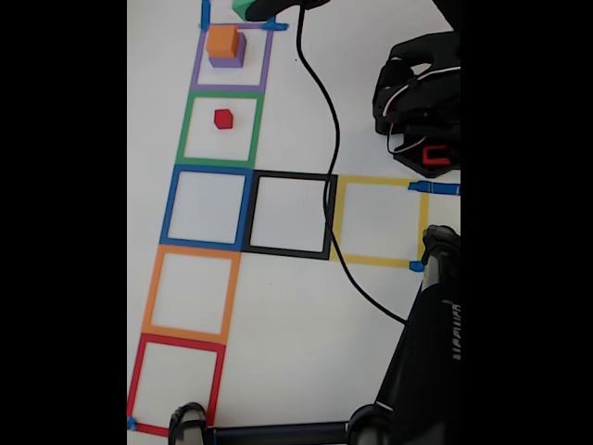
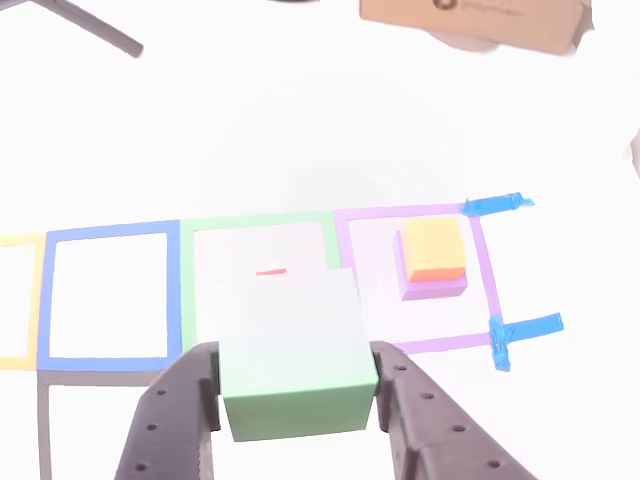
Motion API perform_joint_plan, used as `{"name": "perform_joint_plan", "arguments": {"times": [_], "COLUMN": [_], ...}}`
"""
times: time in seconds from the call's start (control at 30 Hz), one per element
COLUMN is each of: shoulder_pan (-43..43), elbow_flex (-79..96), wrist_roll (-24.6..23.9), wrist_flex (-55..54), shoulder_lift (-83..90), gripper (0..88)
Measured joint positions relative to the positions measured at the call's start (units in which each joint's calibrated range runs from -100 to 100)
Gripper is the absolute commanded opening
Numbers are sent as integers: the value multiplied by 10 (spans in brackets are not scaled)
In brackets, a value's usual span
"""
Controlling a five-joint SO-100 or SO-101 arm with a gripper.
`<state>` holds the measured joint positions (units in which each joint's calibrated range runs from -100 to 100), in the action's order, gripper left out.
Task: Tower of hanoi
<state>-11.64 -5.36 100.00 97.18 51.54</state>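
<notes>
End effector (image 2: 296,400) pinches the green cube (image 2: 293,355) between its two dark fingers (image 2: 170,415), held above the white tabletop (image 2: 300,130); in the fixed view the green cube (image 1: 245,8) shows at the top edge; orange cube (image 1: 223,41) sits on the purple cube (image 1: 228,59) inside the purple tape square (image 1: 195,69); red cube (image 1: 223,119) lies alone inside the green tape square (image 1: 183,130).
</notes>
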Motion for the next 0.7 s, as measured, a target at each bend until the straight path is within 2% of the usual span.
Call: {"name": "perform_joint_plan", "arguments": {"times": [0.2, 0.43, 0.7], "shoulder_pan": [66, 140, 226], "elbow_flex": [-43, -1, 223], "wrist_roll": [0, 0, 0], "wrist_flex": [20, 11, -145], "shoulder_lift": [7, 7, 42], "gripper": [47, 46, 46]}}
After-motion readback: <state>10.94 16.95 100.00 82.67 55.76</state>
